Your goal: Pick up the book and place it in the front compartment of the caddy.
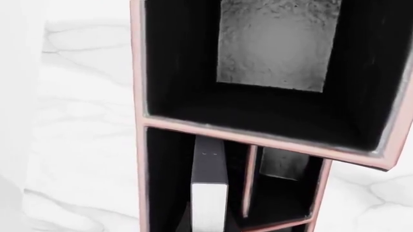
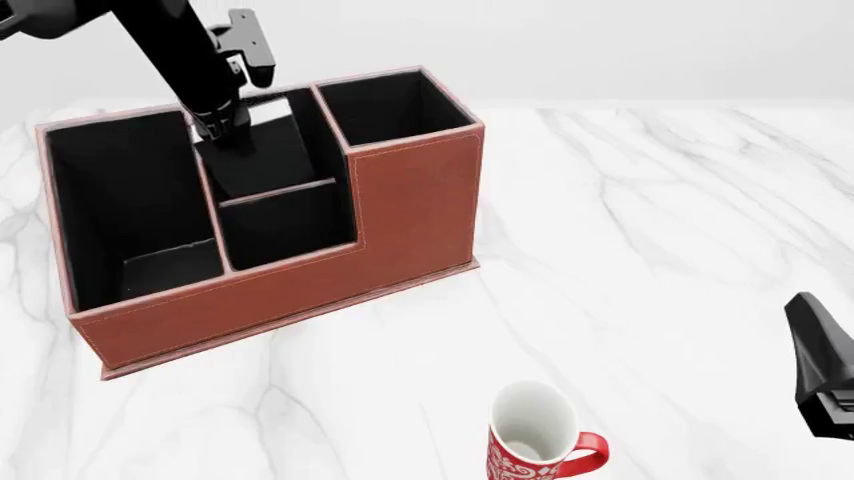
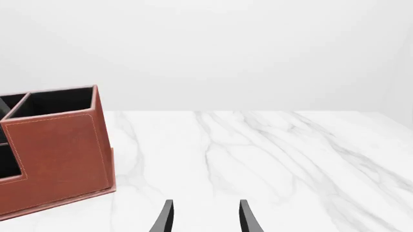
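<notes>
The reddish-brown caddy (image 2: pixel 414 200) stands at the table's left. The black book (image 2: pixel 267 150), white page edge up, stands tilted in the caddy's rear compartment (image 2: pixel 335 140), the full-height middle cell behind the thin cross divider, with its top above the rim. My left gripper (image 2: pixel 224 135) reaches down at the book's top left and looks shut on it. In the left wrist view the book (image 1: pixel 210 198) sits in that narrow cell (image 1: pixel 164 183); the fingers hardly show. My right gripper (image 3: pixel 205 220) is open and holds nothing, low at the right (image 2: pixel 821 365).
A red-and-white mug (image 2: pixel 541 440) stands upright near the front edge, right of centre. The caddy's wide end cell (image 1: pixel 277 53) lies beyond the book's cell in the left wrist view. The caddy's right end (image 3: pixel 58 154) shows in the right wrist view.
</notes>
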Motion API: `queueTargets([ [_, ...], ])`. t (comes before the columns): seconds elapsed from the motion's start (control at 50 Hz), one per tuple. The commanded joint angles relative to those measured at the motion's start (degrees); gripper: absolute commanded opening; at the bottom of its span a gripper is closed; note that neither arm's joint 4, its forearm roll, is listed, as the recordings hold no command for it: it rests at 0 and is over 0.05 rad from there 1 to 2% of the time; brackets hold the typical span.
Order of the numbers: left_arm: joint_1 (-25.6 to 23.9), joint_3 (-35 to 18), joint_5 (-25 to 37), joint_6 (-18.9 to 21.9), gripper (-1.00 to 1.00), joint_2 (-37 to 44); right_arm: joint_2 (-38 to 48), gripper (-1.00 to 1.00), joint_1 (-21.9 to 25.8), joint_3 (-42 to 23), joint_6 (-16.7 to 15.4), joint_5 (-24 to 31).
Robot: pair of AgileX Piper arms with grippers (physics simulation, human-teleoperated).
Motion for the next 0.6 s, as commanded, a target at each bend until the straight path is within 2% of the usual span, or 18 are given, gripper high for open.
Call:
queueTargets([
  [0.02,0.62,0.17,0.0,1.57,-1.0,0.98,-0.13,1.0,0.0,0.05,-0.02,0.07],
  [0.6,-1.87,-2.05,0.0,1.56,-1.0,3.87,-0.13,1.0,0.0,0.05,-0.02,0.07],
])
